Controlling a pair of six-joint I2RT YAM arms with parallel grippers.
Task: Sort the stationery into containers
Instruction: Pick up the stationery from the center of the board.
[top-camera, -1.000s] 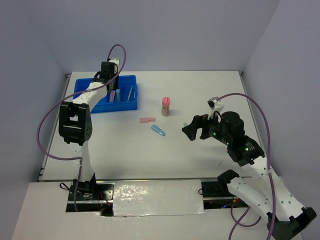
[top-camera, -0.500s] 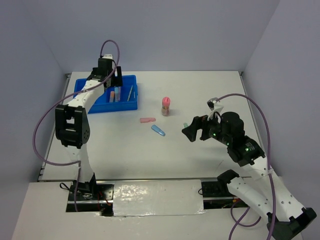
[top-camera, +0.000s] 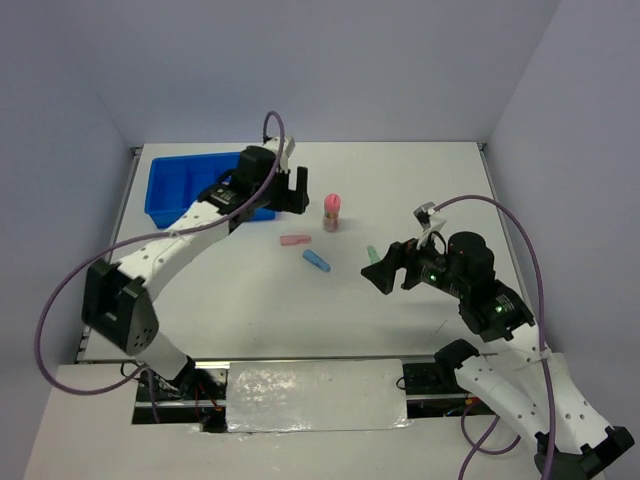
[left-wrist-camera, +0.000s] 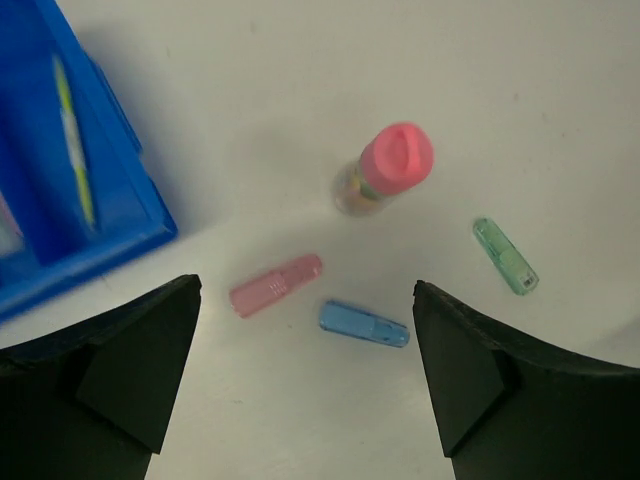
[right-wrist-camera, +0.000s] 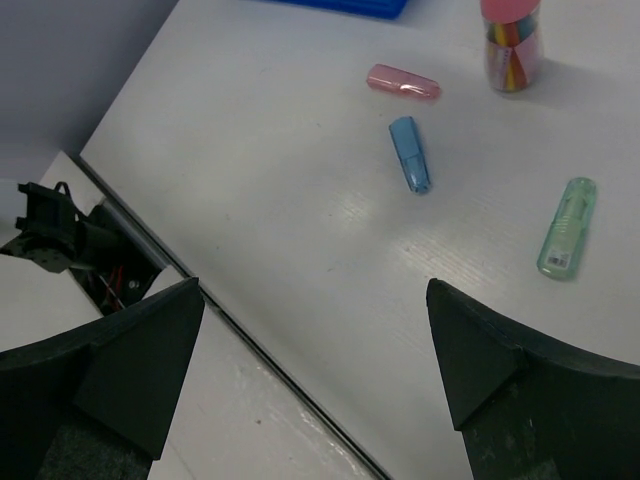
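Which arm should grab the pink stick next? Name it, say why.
Left. The open left claw hangs close to the pink stick and the tray; the right claw is nearer the green stick.

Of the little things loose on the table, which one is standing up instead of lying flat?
The pink-capped clear cylinder stands upright; the pink stick, blue stick and green stick all lie on their sides.

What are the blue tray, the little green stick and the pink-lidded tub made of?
Blue tray: probably moulded plastic, glossy, one even bright colour. Green stick: translucent plastic by the look, the light passes through. Pink-lidded tub: clear body, likely plastic, coloured contents showing; lid opaque pink.
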